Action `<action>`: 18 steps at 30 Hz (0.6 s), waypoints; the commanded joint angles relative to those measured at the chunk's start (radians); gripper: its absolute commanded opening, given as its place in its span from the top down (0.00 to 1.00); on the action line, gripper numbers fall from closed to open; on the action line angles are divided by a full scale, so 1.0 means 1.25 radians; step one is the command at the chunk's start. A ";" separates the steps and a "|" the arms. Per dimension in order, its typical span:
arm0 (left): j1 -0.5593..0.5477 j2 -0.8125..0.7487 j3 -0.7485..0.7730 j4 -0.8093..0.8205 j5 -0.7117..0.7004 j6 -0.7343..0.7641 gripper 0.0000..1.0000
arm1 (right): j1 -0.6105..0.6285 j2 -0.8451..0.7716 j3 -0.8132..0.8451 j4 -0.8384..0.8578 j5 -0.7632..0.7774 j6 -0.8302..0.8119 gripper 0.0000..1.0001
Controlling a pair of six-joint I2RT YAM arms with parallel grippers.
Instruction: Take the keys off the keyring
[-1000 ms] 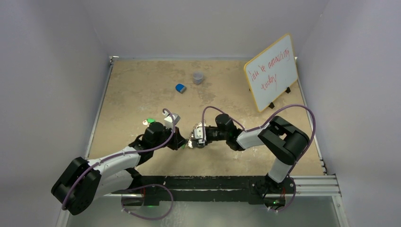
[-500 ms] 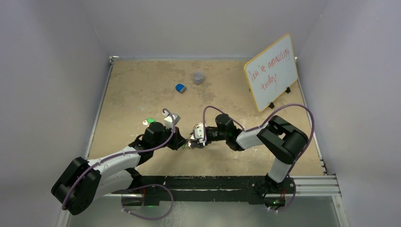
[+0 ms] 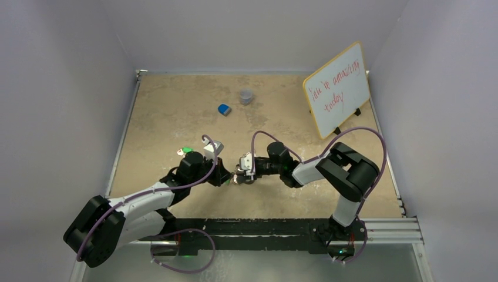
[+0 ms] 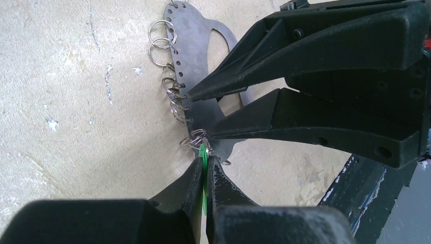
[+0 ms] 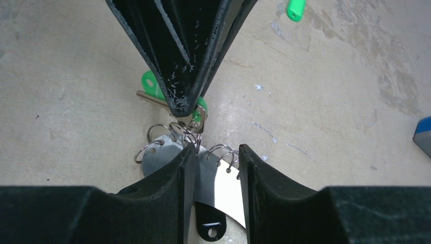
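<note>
From my station I read the two arms meeting nose to nose near the middle of the table [image 3: 176, 106]. The left gripper [image 4: 204, 165] is closed tight on the gripped key [image 5: 151, 81], pinching its green head edge-on between both fingertips, with the silver blade sticking out to one side in the right wrist view. That key hangs on one of the small wire rings [image 4: 161, 43] at the end of the keyring [image 4: 190, 40], which shows here as a flat grey metal plate with a row of holes along one edge (each of the several rings passes through a hole). The right gripper [image 5: 216, 152] is set to a narrow gap with its fingers over the plate, not gripping it, and a small black tag [image 5: 210, 229] shows below the plate. The left fingertips sit just beside the right fingertips, with the cluster of rings between them. I cannot tell whether the plate touches the table. A loose key [image 3: 187, 149], also green-headed, lies flat on the table apart from the keyring, close to the left arm's wrist. Farther back stand a blue lump [image 3: 224, 109] and a grey cup [image 3: 246, 96], near each other, and a whiteboard [image 3: 336, 89] with red handwriting at the far right.
</note>
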 commanded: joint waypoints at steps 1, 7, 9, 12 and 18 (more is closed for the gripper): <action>0.001 -0.018 -0.007 0.046 0.015 0.006 1.00 | -0.002 0.009 0.015 0.047 0.025 0.036 0.61; 0.001 -0.022 -0.008 0.048 0.021 0.003 1.00 | -0.002 0.012 0.014 0.050 0.078 0.060 0.62; 0.002 -0.024 -0.009 0.049 0.022 0.003 1.00 | -0.002 0.012 0.013 0.053 0.096 0.075 0.63; 0.002 -0.026 -0.010 0.053 0.025 0.002 1.00 | -0.001 0.017 0.016 0.054 0.135 0.098 0.63; 0.002 -0.027 -0.011 0.052 0.022 0.002 1.00 | -0.002 0.006 -0.003 0.067 0.129 0.114 0.63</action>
